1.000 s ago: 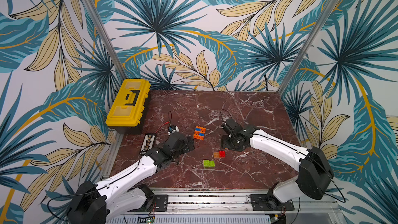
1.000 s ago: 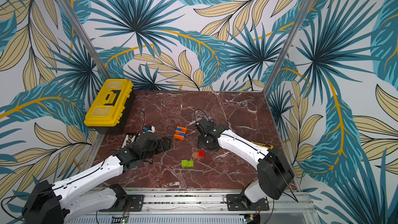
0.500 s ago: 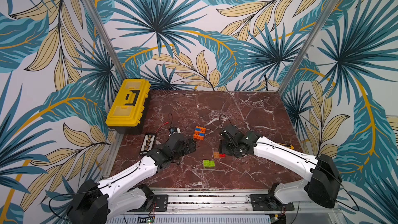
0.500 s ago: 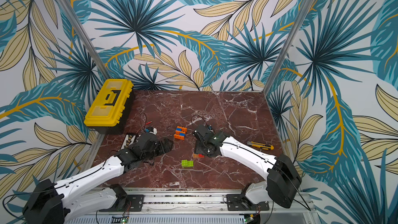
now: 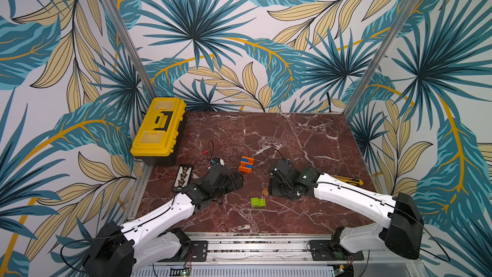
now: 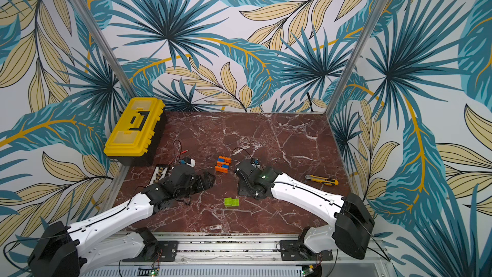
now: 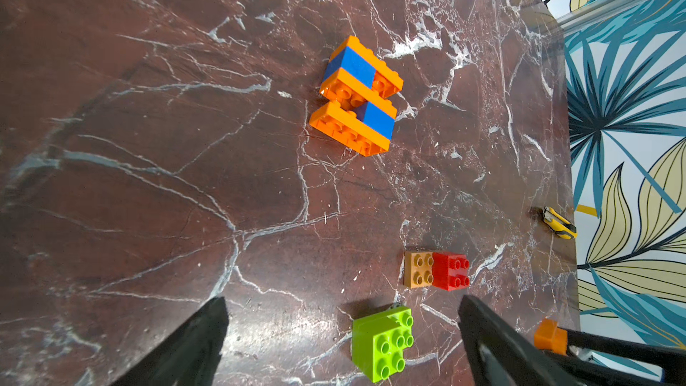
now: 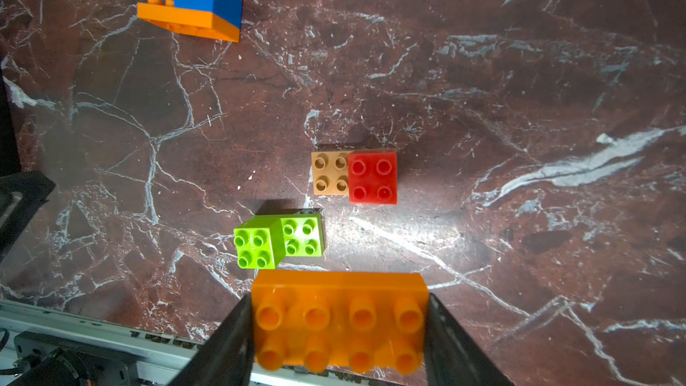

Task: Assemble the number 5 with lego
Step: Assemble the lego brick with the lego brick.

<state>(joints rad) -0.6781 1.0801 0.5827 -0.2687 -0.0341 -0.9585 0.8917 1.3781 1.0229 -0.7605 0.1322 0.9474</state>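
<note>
Now your right gripper (image 8: 337, 304) pinches the long orange brick (image 8: 337, 328) endwise, left gripper (image 7: 341, 311) spread empty, so pressing onto the unbraced far orange-and-blue stack (image 7: 356, 94) could topple it.

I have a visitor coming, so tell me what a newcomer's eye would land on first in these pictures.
The big yellow plastic toolbox at the table's far left corner stands out first against the dark red marble table. Mid-table lies a stack of orange and blue studded bricks, and the right gripper is clamped on a long orange eight-stud brick near the lime green bricks.
</note>
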